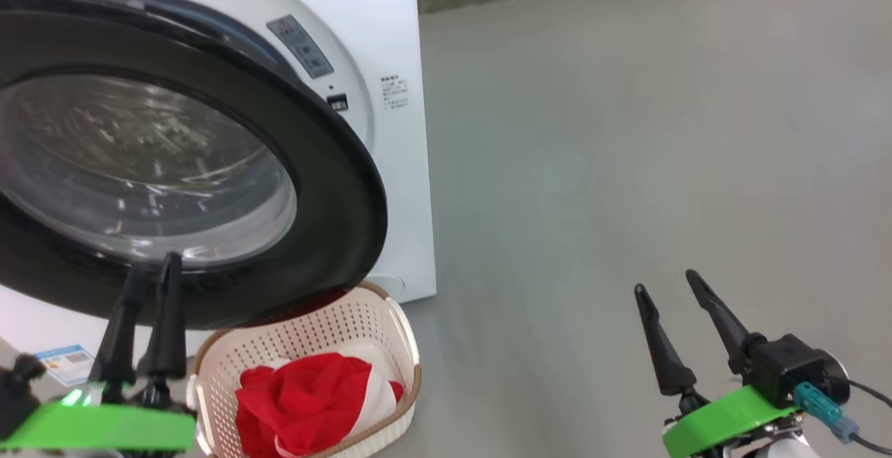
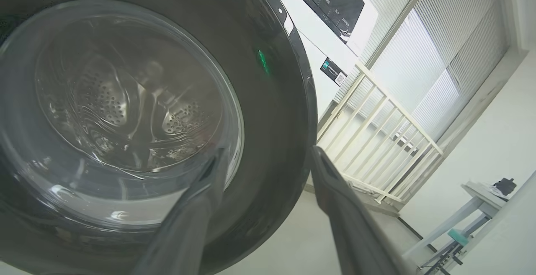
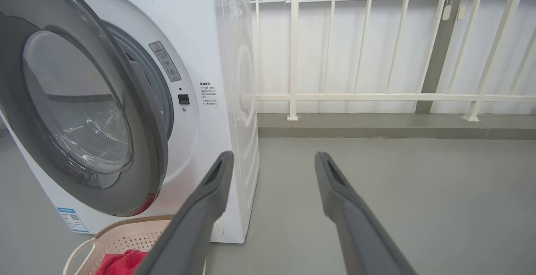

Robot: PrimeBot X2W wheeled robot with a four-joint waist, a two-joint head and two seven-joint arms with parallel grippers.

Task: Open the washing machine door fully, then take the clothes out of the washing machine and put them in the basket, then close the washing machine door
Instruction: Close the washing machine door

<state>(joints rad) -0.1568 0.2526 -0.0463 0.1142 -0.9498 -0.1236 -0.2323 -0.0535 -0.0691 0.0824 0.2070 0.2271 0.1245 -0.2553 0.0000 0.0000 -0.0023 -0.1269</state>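
The washing machine [image 1: 390, 40] stands at the left with the washing machine door [image 1: 334, 186] ajar, its black rim and glass bowl swung partway out from the front [image 3: 209, 36]. Below the door's lower edge sits the basket [image 1: 313, 332], holding the red and white clothes [image 1: 313, 395]. My left gripper [image 1: 152, 270] is open and empty, fingers pointing up in front of the door's lower rim [image 2: 272, 99]. Through the glass I see the steel drum [image 2: 109, 99]. My right gripper [image 1: 665, 282] hangs open and empty over bare floor to the right, well away from the machine.
Grey floor [image 1: 627, 130] stretches to the right of the machine. A white railing [image 3: 293, 57] on a low kerb runs behind it. A pale table [image 2: 481, 195] stands far off by the wall. A blue label sticker [image 1: 66, 364] marks the machine's lower front.
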